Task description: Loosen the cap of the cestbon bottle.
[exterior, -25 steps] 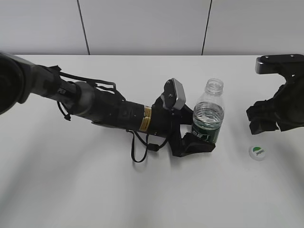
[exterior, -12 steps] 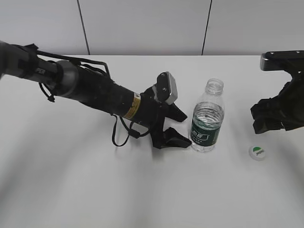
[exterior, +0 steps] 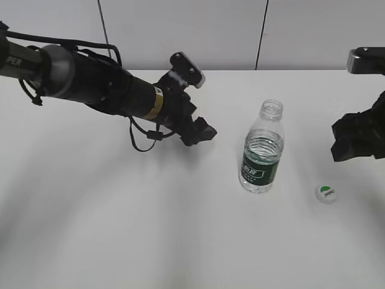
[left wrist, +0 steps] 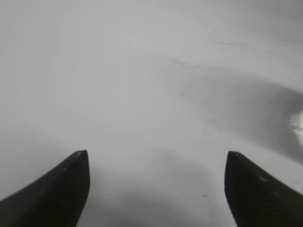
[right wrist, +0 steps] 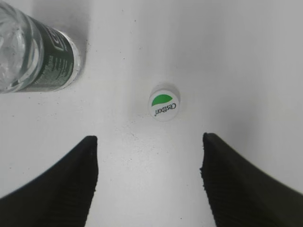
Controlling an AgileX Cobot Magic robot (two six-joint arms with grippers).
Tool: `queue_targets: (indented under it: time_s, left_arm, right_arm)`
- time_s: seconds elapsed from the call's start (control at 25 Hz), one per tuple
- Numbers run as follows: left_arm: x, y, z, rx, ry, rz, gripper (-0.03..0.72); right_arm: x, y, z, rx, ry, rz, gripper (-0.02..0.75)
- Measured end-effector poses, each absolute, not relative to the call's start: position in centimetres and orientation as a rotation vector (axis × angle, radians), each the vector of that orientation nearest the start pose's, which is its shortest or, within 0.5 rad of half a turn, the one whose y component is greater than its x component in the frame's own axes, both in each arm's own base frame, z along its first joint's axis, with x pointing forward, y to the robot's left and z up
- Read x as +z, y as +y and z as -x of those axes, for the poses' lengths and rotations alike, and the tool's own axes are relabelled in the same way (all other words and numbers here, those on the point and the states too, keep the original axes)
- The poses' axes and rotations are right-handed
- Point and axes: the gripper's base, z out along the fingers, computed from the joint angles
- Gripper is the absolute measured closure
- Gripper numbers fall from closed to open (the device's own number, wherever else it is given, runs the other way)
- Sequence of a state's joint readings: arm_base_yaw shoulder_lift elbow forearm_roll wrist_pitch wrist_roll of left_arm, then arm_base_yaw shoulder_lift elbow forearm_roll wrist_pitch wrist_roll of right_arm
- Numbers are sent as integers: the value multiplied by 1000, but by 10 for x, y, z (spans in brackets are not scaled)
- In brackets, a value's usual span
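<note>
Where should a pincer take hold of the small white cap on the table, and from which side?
Grip the cap by its round side wall, coming straight down from above. It lies flat on the table, apart from the bottle; the open right pincer probably needs little repositioning.

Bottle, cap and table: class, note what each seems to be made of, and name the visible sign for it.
Bottle: clear plastic, probably thin; you see through its ribbed wall, and a glossy dark green label wraps the lower half.
Cap: opaque white plastic, smooth, with a printed green mark on top.
Table: white and matte, showing soft shadows; laminate or painted board, I cannot tell which.
</note>
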State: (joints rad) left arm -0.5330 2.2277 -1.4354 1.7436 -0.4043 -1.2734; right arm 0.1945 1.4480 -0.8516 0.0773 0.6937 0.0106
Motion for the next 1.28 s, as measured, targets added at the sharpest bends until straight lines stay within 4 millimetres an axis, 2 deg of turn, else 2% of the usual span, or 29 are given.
queue_targets:
  time_s: [0.12, 0.28, 0.4, 0.52, 0.64, 0.84, 0.96, 1.16, 1.28]
  left_arm:
    - [121, -256, -383, -376, 1988, -1225, 1]
    - [123, -242, -368, -227, 2050, -1166, 1]
    - [130, -231, -356, -68, 2133, -983, 1]
    - [143, -221, -349, 109, 2224, -727, 1]
    - [153, -216, -335, 213, 2352, -567, 10]
    - [177, -218, -307, 116, 2546, -436, 25]
    - [202, -215, -292, 14, 2607, -372, 33]
    - [247, -201, -266, 17, 2630, -431, 51]
    - [275, -188, -245, -3, 2583, -496, 70]
  right_arm:
    - [233, 54, -252, 142, 2752, 188, 220]
    - [249, 52, -240, 150, 2733, 190, 220]
    - [260, 51, -230, 154, 2723, 193, 220]
    - [270, 49, -219, 161, 2709, 195, 220]
    - [279, 48, -209, 187, 2704, 188, 220]
    - [295, 48, -188, 248, 2678, 176, 220]
    - [304, 48, -175, 265, 2659, 189, 220]
    - [319, 53, -149, 289, 2607, 294, 220]
    - [329, 51, -132, 305, 2556, 323, 220]
